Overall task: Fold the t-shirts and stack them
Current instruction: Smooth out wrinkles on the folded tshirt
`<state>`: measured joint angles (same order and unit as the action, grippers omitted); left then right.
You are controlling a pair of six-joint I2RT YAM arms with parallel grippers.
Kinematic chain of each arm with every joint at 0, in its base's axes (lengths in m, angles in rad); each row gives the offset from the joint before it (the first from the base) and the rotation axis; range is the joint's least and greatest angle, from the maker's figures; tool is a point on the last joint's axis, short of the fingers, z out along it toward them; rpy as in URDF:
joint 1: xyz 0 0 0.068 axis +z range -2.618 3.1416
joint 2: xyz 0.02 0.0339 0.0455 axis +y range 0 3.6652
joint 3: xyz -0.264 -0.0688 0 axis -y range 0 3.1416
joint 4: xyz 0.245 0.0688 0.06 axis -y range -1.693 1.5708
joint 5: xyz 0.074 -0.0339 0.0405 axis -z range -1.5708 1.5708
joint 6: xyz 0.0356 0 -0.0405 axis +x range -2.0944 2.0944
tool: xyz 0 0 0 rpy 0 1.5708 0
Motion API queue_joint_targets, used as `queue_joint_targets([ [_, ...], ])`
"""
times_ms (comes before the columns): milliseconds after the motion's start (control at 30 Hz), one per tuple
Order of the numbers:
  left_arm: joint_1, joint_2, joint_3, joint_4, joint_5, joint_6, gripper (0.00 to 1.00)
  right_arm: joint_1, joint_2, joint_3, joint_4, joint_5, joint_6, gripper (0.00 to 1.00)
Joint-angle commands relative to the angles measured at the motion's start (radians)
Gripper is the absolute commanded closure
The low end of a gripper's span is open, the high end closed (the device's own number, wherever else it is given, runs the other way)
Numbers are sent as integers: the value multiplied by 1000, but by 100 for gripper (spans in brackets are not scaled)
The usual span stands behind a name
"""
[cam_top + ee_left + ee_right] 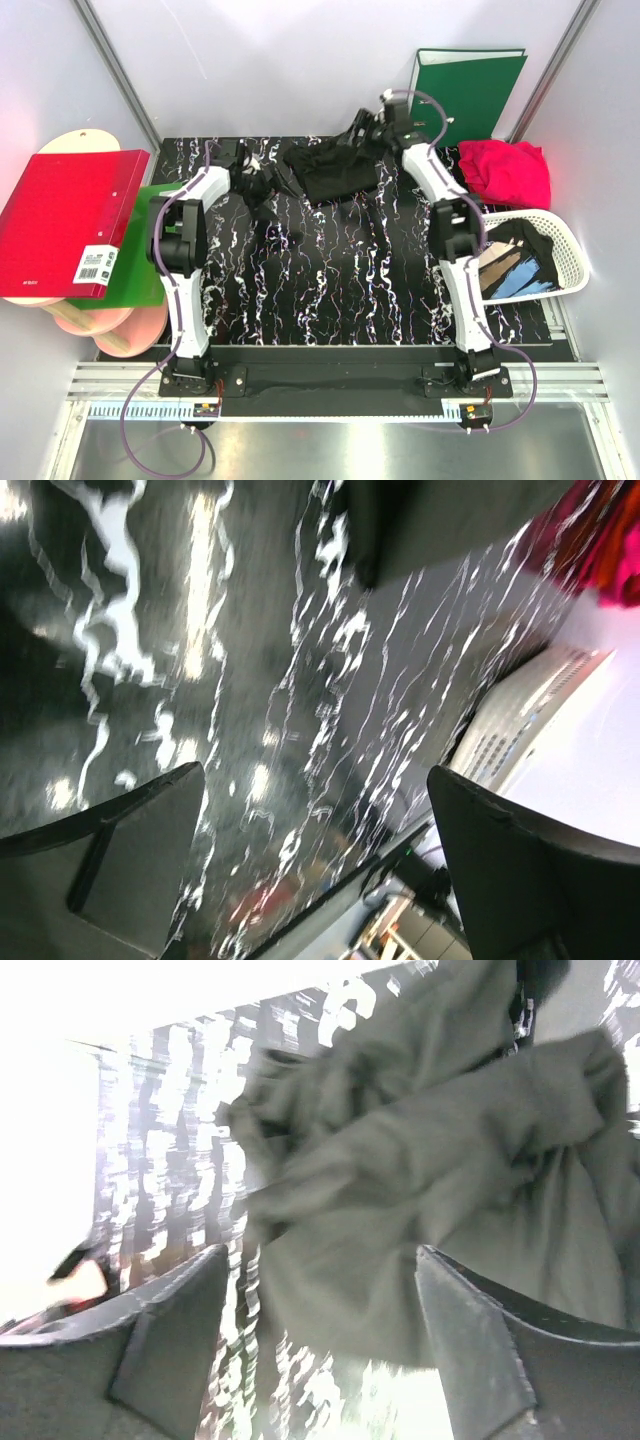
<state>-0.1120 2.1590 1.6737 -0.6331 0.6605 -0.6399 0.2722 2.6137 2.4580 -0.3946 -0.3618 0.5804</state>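
A crumpled black t-shirt (335, 170) lies at the back middle of the black marbled table (330, 290). A crimson-pink t-shirt (505, 170) lies bunched at the back right. Another black tee with a tan and blue print (515, 265) sits in the white basket. My right gripper (352, 140) is open at the back edge of the crumpled tee, and in the right wrist view (322, 1255) the cloth (420, 1160) lies between and ahead of its spread jaws. My left gripper (262, 190) is open and empty just left of the tee, over bare table (315, 780). The left wrist view also shows the tee's edge (430, 520).
The white lattice basket (570, 245) stands at the right edge and also shows in the left wrist view (520, 715). A green binder (465, 90) stands against the back wall. A red binder (70, 225) lies on a green one (140, 270) and wooden boards (100, 320) at the left.
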Motion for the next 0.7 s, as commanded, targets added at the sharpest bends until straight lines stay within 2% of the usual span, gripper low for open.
queue_joint_targets([
  [0,-31,45,32,174,-4,-130,1,-42,-317,-158,66,47,-73,13],
  [233,-123,188,178,254,-8,-221,1,-86,-520,-428,66,35,-74,11],
  [433,-164,255,244,291,-76,-279,1,-117,-604,-528,66,14,-83,11],
  [500,-170,277,259,289,-90,-291,5,-133,-621,-542,68,4,-83,11],
  [600,-172,311,270,297,-93,-322,44,-149,-641,-576,66,-12,-80,11],
  [633,-172,318,274,297,-85,-326,76,-149,-655,-583,66,-14,-82,11],
  [667,-172,324,276,297,-85,-333,86,-153,-661,-593,68,-16,-80,11],
])
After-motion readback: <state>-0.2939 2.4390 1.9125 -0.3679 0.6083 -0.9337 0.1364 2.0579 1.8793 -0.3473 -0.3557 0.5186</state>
